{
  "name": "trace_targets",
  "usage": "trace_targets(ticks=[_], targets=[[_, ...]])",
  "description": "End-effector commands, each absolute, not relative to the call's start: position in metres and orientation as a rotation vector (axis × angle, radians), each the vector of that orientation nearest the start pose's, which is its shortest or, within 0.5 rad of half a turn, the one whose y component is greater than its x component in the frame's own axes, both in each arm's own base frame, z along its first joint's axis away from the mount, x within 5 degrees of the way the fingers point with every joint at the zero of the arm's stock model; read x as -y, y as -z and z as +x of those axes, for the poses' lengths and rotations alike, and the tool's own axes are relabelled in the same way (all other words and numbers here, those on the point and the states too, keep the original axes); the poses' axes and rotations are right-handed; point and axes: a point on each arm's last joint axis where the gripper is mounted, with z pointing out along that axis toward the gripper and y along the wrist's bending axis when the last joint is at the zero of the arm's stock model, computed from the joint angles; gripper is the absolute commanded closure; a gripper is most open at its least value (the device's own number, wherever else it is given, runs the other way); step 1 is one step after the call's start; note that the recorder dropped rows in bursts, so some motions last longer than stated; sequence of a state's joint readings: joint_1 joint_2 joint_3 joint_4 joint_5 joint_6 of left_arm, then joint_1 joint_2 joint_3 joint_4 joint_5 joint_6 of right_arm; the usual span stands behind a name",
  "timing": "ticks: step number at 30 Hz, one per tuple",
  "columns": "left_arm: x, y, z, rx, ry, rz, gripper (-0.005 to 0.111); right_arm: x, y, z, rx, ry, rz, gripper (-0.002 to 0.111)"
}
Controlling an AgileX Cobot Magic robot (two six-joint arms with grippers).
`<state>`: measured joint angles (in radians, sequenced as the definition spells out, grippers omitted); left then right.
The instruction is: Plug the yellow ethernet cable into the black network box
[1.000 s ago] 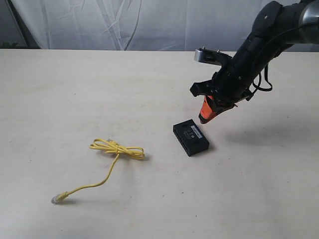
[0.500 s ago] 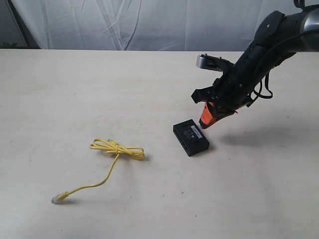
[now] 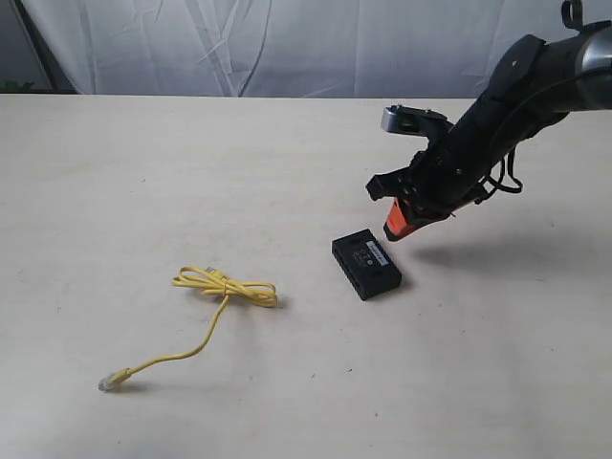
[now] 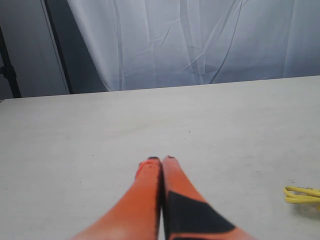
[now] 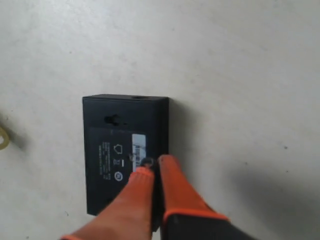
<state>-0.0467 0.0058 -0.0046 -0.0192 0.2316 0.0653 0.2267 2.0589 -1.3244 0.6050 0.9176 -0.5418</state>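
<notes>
The black network box (image 3: 366, 263) lies flat on the table near the middle, pale label up (image 5: 125, 150). My right gripper (image 3: 394, 229) hovers just above and to the right of it, orange fingers just starting to open with nothing between them (image 5: 154, 167). The yellow ethernet cable (image 3: 215, 306) lies loose to the left, looped at one end, with a clear plug (image 3: 107, 382) at the near end. A bit of its yellow loop (image 4: 301, 195) shows in the left wrist view. My left gripper (image 4: 161, 161) is shut and empty above bare table; it does not appear in the exterior view.
A pale table (image 3: 143, 172) carries everything, with a white curtain (image 3: 287, 48) behind its far edge. The right arm (image 3: 516, 96) reaches in from the upper right.
My right gripper has come down slightly toward the box and is just starting to open. The cable and the box have not moved.
</notes>
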Motion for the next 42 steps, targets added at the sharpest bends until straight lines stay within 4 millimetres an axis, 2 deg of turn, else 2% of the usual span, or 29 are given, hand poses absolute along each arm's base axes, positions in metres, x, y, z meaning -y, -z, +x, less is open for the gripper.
trace_targets(ticks=[1, 7, 13, 20, 27, 29, 35, 39, 41, 42], targets=[[0.003, -0.193, 0.056, -1.707, 0.003, 0.076, 0.107, -0.127, -0.142, 0.369, -2.905, -0.723, -0.578, 0.094], [0.003, -0.193, 0.056, -1.707, 0.003, 0.076, 0.107, -0.126, -0.142, 0.369, -2.906, -0.72, -0.581, 0.08], [0.003, -0.193, 0.056, -1.707, 0.003, 0.076, 0.107, -0.127, -0.138, 0.365, -2.925, -0.738, -0.564, 0.08], [0.003, -0.193, 0.056, -1.707, 0.003, 0.076, 0.107, -0.143, -0.137, 0.358, -2.925, -0.711, -0.663, 0.08], [0.003, -0.193, 0.056, -1.707, 0.003, 0.076, 0.107, -0.141, -0.132, 0.359, -2.934, -0.621, -0.688, 0.08], [0.003, -0.193, 0.056, -1.707, 0.003, 0.076, 0.107, -0.141, -0.125, 0.36, -2.947, -0.625, -0.68, 0.08], [0.003, -0.193, 0.056, -1.707, 0.003, 0.076, 0.107, -0.141, -0.122, 0.361, -2.949, -0.625, -0.67, 0.08], [0.003, -0.193, 0.056, -1.707, 0.003, 0.076, 0.107, -0.141, -0.122, 0.361, -2.949, -0.625, -0.67, 0.089], [0.003, -0.193, 0.056, -1.707, 0.003, 0.076, 0.107, -0.141, -0.122, 0.361, -2.949, -0.625, -0.67, 0.105], [0.003, -0.193, 0.056, -1.707, 0.003, 0.076, 0.107, -0.141, -0.122, 0.361, -2.95, -0.615, -0.679, 0.109]])
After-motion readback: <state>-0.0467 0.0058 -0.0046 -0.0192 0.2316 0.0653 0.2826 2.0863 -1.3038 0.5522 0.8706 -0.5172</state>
